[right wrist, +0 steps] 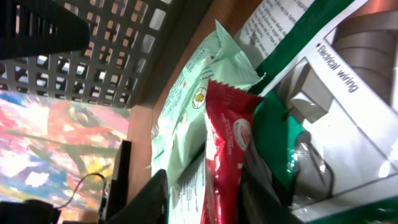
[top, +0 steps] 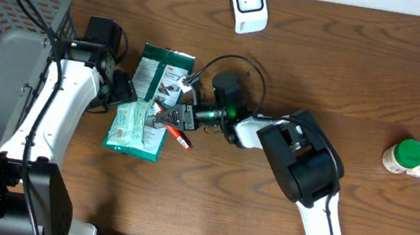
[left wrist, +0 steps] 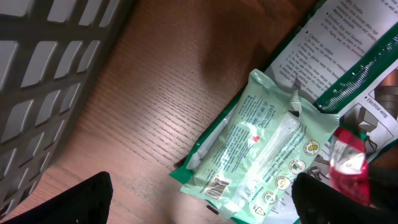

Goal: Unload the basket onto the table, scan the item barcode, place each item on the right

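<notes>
The right gripper (top: 167,120) has its jaws slightly apart with a red packet (top: 180,137) between them, near the table's middle; whether they pinch it I cannot tell. The packet overlaps a pale green pouch (top: 136,128), which lies beside a dark green card pack (top: 162,74). The left gripper (top: 125,91), jaws wide with nothing between them, hovers at the pouch's left. The scanner (top: 248,5) stands at the far edge.

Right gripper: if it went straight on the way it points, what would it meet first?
The red packet, already between its fingers; beyond that, probably the pale green pack, though depth is unclear.
</notes>
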